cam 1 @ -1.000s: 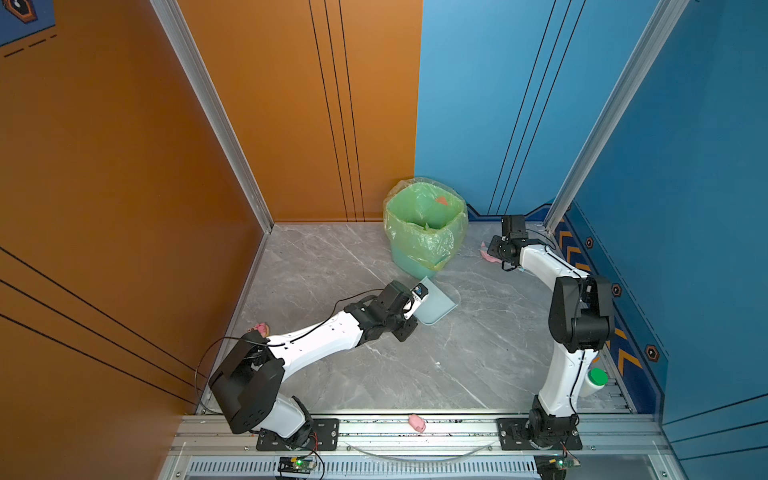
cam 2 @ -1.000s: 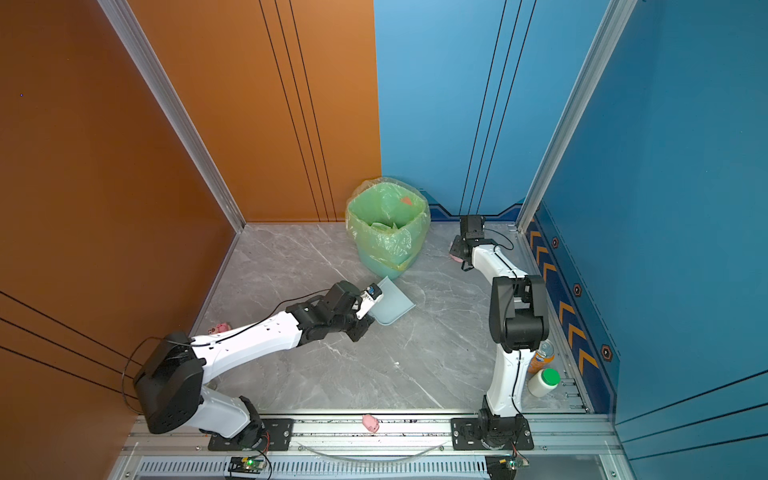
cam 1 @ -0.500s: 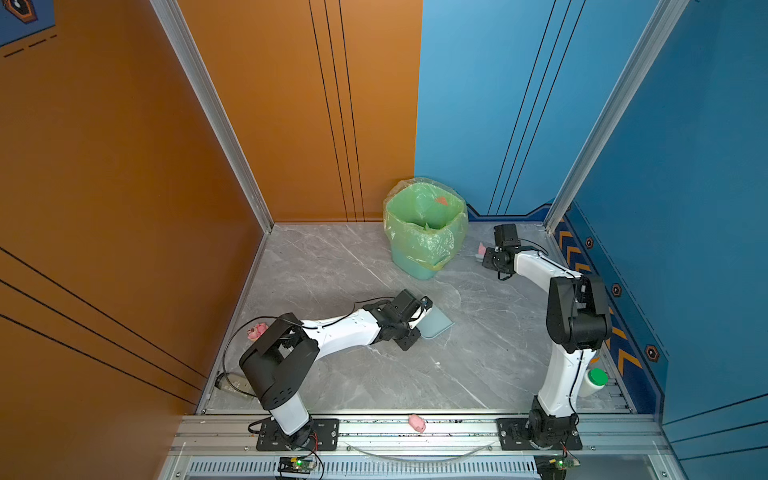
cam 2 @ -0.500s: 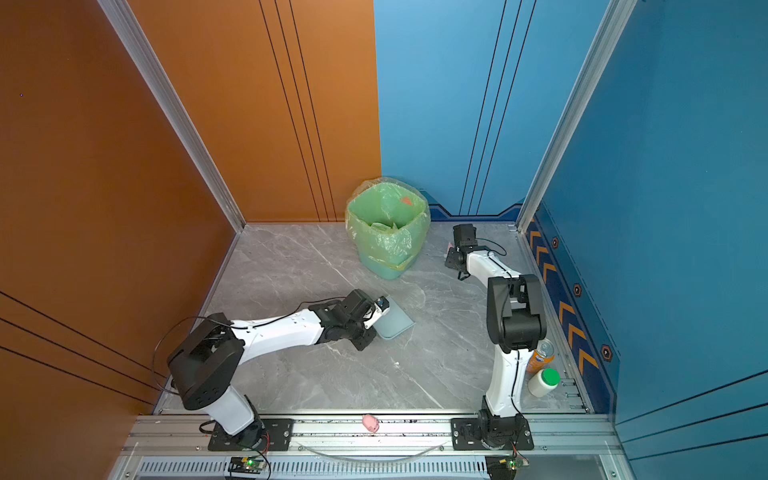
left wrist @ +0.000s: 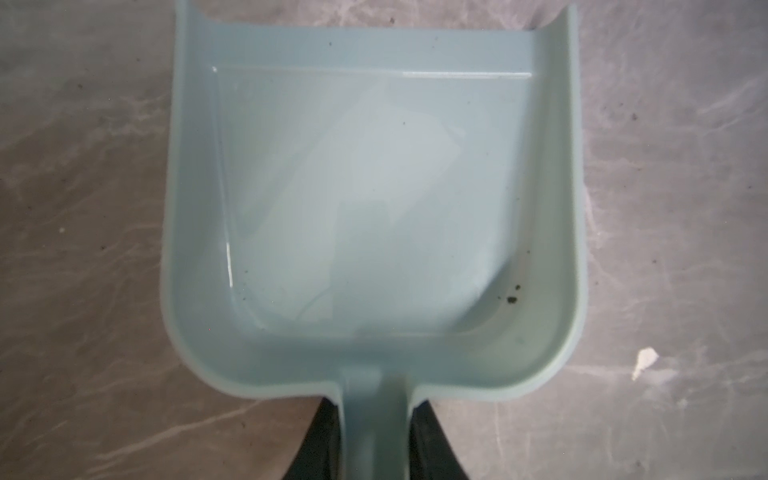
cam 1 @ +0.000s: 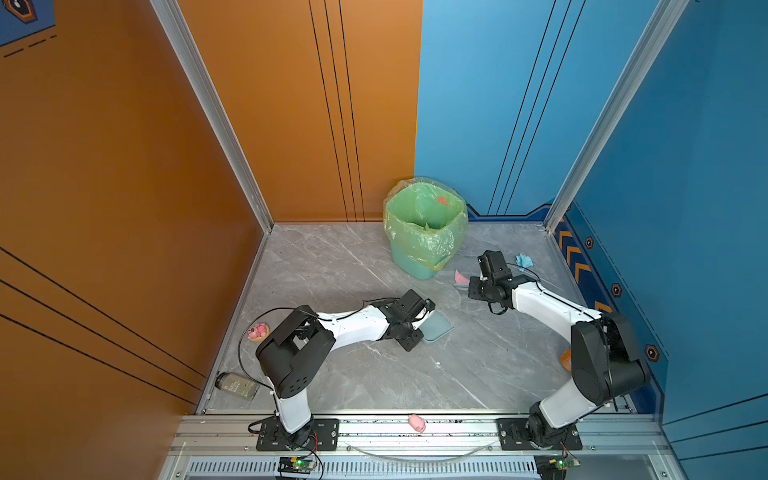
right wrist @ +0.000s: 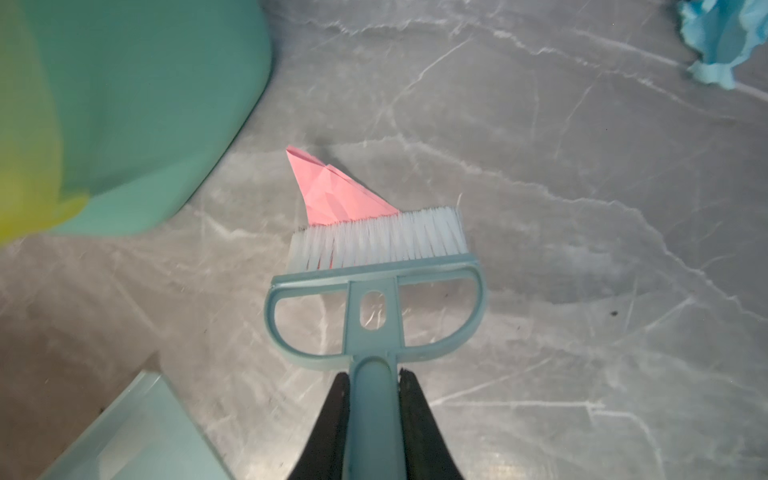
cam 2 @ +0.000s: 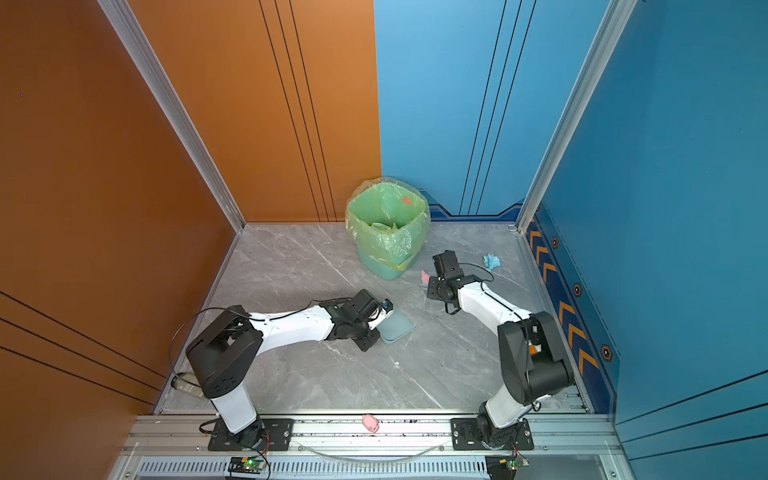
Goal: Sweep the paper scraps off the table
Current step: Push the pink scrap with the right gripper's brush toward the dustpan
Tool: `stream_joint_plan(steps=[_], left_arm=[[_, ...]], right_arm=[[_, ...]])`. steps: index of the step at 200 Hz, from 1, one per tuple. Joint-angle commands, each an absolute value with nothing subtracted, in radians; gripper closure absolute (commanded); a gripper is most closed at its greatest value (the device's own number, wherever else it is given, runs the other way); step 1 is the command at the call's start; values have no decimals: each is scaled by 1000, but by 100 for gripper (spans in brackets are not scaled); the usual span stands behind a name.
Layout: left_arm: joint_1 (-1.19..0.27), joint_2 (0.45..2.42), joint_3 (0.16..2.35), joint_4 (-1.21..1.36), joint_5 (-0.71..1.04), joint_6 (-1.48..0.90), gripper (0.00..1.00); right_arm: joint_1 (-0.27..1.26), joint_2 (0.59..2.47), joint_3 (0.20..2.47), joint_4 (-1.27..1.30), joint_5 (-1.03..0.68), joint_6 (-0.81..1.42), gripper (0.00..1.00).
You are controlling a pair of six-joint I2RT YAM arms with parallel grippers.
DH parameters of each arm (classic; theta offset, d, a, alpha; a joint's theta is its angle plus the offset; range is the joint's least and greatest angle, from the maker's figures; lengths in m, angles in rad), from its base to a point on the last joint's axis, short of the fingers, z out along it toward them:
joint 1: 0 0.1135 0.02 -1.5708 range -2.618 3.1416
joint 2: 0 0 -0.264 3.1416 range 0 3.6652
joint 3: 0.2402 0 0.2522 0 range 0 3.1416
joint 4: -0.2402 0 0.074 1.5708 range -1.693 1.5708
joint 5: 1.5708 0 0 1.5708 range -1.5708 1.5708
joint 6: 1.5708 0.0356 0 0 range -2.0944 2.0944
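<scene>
Nearest, on the aluminium rail at the front edge of the table [cam 1: 374, 374], lies a small pink pig figurine [cam 1: 417, 422], and a clear bottle [cam 1: 237, 385] lies on its side at the near left corner. Further in, the left gripper [left wrist: 374, 419] is clamped on the handle of a pale blue dustpan [left wrist: 374, 199], which sits flat and low at the middle of the table; its tray holds only a few dark specks in one rear corner. Beyond it to the right, the right gripper [right wrist: 374, 399] is clenched around the handle of a matching brush [right wrist: 374, 299], whose white bristles press against a pink paper scrap [right wrist: 332, 191] on the table just beside the bin. A blue paper scrap [cam 1: 524, 261] lies on the table a little farther back, near the right wall. At the back stands the teal bin [cam 1: 415, 266] with its yellow-green liner [cam 1: 436, 245]; inside rests crumpled pale green paper [cam 1: 424, 226], and an orange-red scrap [cam 1: 440, 201] clings to the liner's far inner wall.
</scene>
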State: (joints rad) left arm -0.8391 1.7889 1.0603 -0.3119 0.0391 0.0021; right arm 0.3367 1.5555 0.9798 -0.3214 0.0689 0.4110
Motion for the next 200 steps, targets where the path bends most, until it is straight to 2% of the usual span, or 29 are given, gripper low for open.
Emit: stream_joint_plan(steps=[1,31,58,78,128,200], left_arm=[[-851,1810,1101,-373,71,-12,100],[-851,1815,1107,-382,70,-14,100],[-851,1830,1121,-392,70,-14,100],[-851,1841,1133,-405,72,-15,100],[-851,1830,1141,-409,44,-21,100],[-853,1842,1147,-416,34,-27,100]], right_arm=[[385,1478,940,-423,30,424,100],[409,1368,917,-494,-1,390,100],[385,1261,862,-443,-58,358,100],[362,1219,847,-415,-19,364,100],[325,1295,889,-421,169,393,100],[373,1412,892,-399,196,379,100]])
